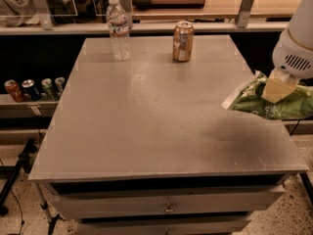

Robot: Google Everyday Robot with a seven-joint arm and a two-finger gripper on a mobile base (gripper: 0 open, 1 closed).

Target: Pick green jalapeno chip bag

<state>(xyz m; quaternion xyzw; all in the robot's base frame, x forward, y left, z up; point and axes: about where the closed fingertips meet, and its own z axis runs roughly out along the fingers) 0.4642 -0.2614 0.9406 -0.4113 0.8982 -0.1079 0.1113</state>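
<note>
Pinching crumpled green bag (244, 99) between tan fingers (276, 88) of gripper (274, 97). Held over right edge of tabletop (146, 121), whether touching it unclear. Standing upright near back edge, well apart from bag: can (183, 41), bottle (119, 29).

White arm (299, 38) at right edge, pincer (277, 89) downward, clamped on green jalapeno chip bag (252, 101)

Glossy foil green jalapeno chip bag (249, 99); matt end effector (278, 88) clamped on it; smooth table (156, 126)
</note>
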